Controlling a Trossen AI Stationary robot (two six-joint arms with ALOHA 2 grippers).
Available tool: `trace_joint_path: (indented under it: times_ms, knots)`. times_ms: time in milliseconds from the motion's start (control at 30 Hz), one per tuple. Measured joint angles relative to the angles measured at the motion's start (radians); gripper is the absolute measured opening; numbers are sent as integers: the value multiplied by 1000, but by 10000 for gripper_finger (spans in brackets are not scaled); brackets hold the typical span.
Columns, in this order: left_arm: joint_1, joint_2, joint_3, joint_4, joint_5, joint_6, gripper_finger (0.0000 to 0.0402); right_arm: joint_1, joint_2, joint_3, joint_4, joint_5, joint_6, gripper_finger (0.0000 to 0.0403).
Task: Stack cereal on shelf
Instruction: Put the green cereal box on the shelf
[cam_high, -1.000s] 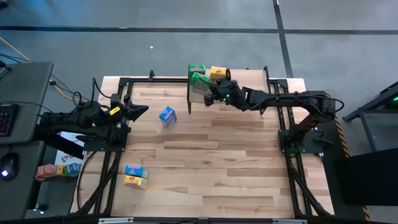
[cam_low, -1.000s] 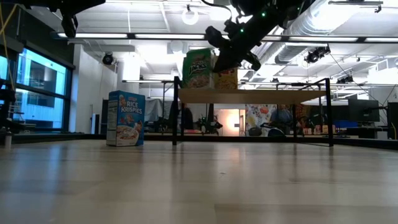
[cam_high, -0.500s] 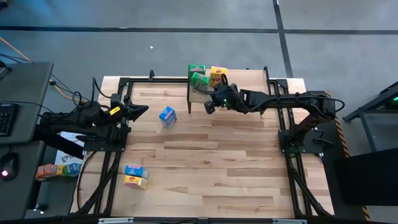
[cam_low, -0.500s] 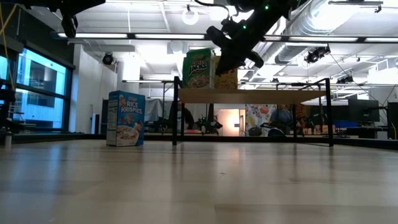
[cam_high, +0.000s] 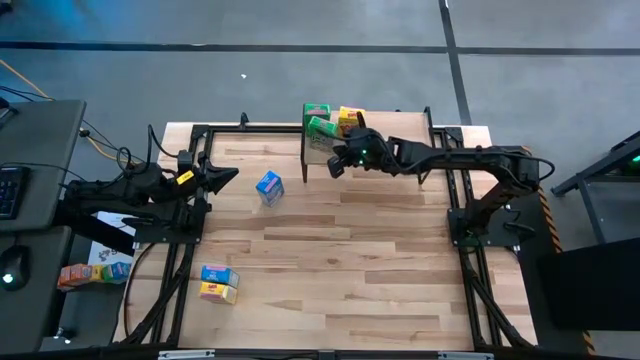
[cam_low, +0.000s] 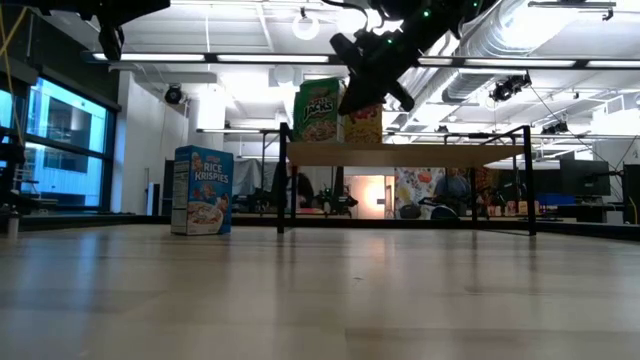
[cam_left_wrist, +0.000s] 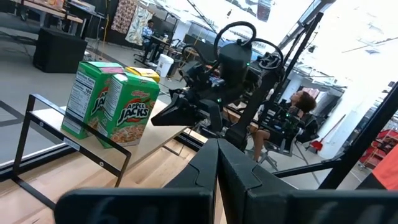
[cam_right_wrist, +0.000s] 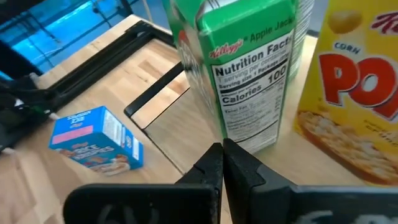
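The shelf (cam_high: 395, 125) stands at the table's far edge. On its left end two green Apple Jacks boxes (cam_high: 321, 126) (cam_high: 317, 109) and a yellow Corn Pops box (cam_high: 350, 117) stand upright. My right gripper (cam_high: 337, 163), shut, hovers at the shelf's near-left corner, just before the nearer green box (cam_right_wrist: 249, 68) and beside the yellow box (cam_right_wrist: 348, 93). A blue Rice Krispies box (cam_high: 269, 187) stands upright on the tabletop left of the shelf. My left gripper (cam_high: 232, 176), shut, waits at the table's left edge. My right gripper's shut fingertips (cam_right_wrist: 219, 152) come slanting down from the right at the bottom near corner of the nearer green box (cam_right_wrist: 239, 144). I cannot tell whether they touch it. The box stands upright on the shelf board.
A blue and a yellow box (cam_high: 218, 283) lie together near the table's near-left corner. More small boxes (cam_high: 85, 272) sit on a side desk off the table's left. Black frame rails (cam_high: 190, 240) run along both sides. Open wood lies between the shelf and the near edge.
My right gripper drew back from the nearer green box toward the table's near edge, then moved back toward the shelf. The green box, slightly askew a second ago, still stands askew on the shelf.
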Motion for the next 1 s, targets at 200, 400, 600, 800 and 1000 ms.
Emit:
trace_joint_path:
  times_ms: [200,400,600,800,1000]
  knots:
    - [0,0,0,0,0,1,0,-28,0,0,33,-57,0,0]
    - [0,0,0,0,0,0,0,-47,0,0,50,-73,0,0]
    - [0,0,0,0,0,0,0,-54,0,0,46,-40,-9,0]
    - [0,0,0,0,0,0,0,-57,0,0,44,-61,-24,0]
    - [0,0,0,-1,0,0,0,-57,-19,0,-89,-73,-43,0]
